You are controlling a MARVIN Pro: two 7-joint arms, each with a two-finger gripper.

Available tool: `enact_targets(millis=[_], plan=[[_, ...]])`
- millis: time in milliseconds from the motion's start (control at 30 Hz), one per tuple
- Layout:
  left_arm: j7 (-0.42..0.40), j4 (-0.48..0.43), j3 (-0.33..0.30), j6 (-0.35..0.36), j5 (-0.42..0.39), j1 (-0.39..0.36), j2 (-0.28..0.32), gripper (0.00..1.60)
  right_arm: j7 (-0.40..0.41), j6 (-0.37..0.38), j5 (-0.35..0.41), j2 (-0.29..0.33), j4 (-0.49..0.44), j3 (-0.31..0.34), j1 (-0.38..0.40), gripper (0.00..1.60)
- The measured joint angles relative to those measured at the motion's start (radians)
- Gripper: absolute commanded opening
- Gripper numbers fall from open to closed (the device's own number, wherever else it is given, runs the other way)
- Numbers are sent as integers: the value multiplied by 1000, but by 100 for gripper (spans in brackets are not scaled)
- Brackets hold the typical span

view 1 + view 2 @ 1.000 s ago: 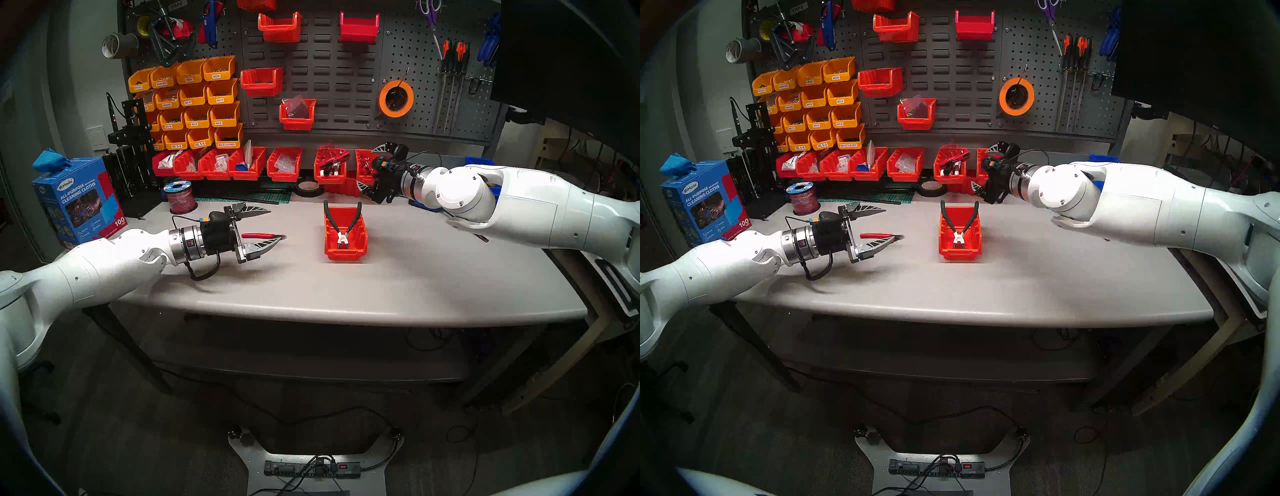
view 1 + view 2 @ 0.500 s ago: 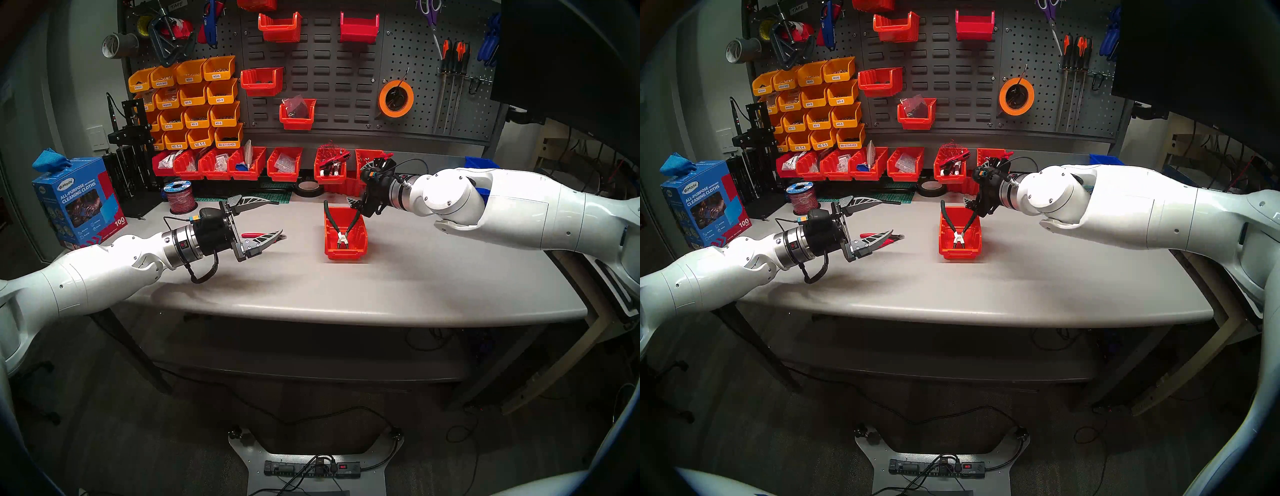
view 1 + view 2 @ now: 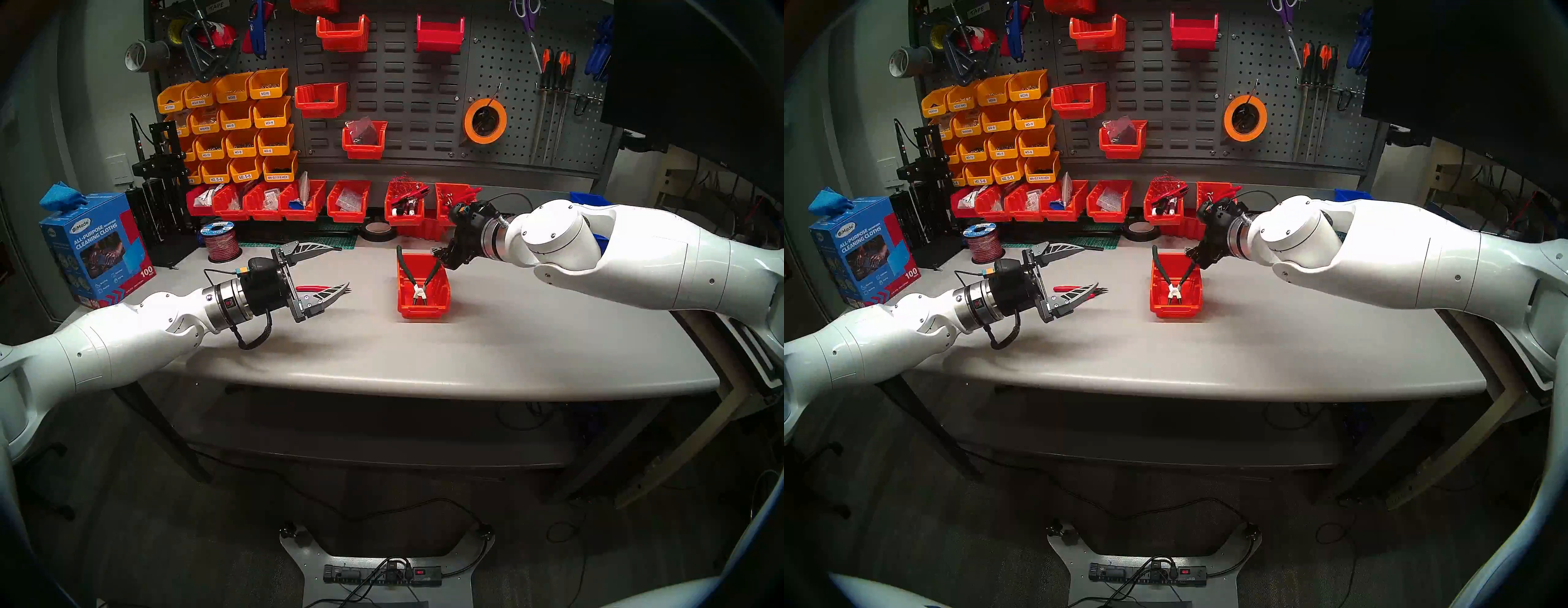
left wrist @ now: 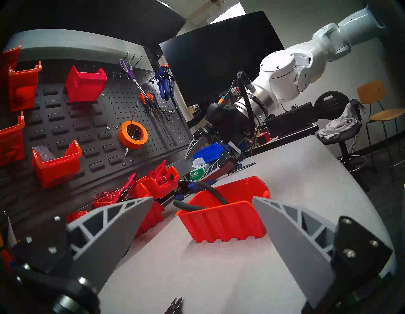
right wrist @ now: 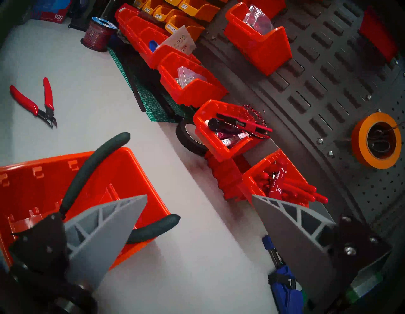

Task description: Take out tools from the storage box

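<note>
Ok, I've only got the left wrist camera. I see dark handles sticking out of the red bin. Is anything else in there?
Observer: No. Only the green-handled pliers lie in the storage box, nose toward its low front lip.
Operator: And the red cutters? I just see tips.
Observer: The cutters lie flat on the table, handles spread, outside the box.
Operator: Where's the right gripper?
Observer: The right gripper is open, with one finger over the box's back corner, above a pliers handle.
</note>
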Motion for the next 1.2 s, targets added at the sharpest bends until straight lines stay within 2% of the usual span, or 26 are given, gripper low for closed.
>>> enact_targets(millis=[500,867,1200], plan=[[22,6,0,-12,-9,12,-13,160,-57,-3,124,-7,7,11,-55,160],[24,12,1,-18,-10,17,-21,160,-72,-11,160,-38,47,12,-69,160],[18,55,1,-22,-9,17,-37,160,-68,-20,177,-70,95,10,-70,160]])
